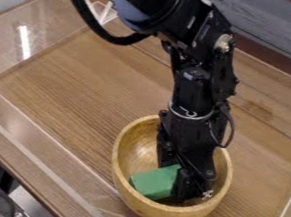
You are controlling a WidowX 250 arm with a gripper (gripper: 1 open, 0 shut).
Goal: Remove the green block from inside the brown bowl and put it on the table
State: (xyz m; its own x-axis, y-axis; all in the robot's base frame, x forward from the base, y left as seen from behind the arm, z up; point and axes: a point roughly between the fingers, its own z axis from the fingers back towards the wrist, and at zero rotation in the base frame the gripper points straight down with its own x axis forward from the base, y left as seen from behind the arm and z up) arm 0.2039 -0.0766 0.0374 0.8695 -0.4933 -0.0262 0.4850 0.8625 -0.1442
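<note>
A light-brown wooden bowl (137, 140) sits near the front right of the table (85, 77). The green block (156, 181) lies inside it, toward the near side. My gripper (184, 182) points straight down into the bowl, shut on the right end of the green block. The black fingers hide part of the block and the bowl's floor.
Clear acrylic walls (50, 133) edge the table, with the near wall just in front of the bowl. The black arm (184, 45) reaches in from the top of the view over the table's middle.
</note>
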